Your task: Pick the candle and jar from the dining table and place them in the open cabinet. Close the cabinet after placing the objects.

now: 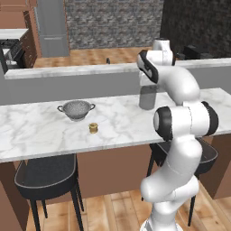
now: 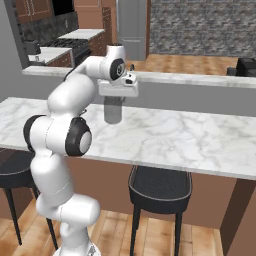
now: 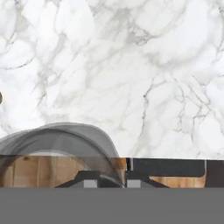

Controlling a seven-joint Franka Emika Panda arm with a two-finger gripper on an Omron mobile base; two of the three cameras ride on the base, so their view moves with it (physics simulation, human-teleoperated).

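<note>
The grey translucent jar (image 1: 147,99) is held up in the air over the near edge of the white marble dining table (image 1: 36,131), directly under my hand. My gripper (image 1: 147,88) points straight down onto the jar's top (image 2: 113,111) and is shut on it. In the hand view the jar's rim (image 3: 57,135) curves in from the lower left, and its wall runs between my fingertips (image 3: 89,183). The jar's base does not touch the table (image 2: 200,135). The small yellow-gold candle (image 1: 93,128) sits on the table well left of the jar. The cabinet is out of view.
A steel colander (image 1: 76,109) with two handles stands behind the candle. Dark stools (image 1: 45,176) (image 2: 160,186) are tucked under the table's near edge. A grey raised ledge (image 1: 67,72) runs along the table's far side.
</note>
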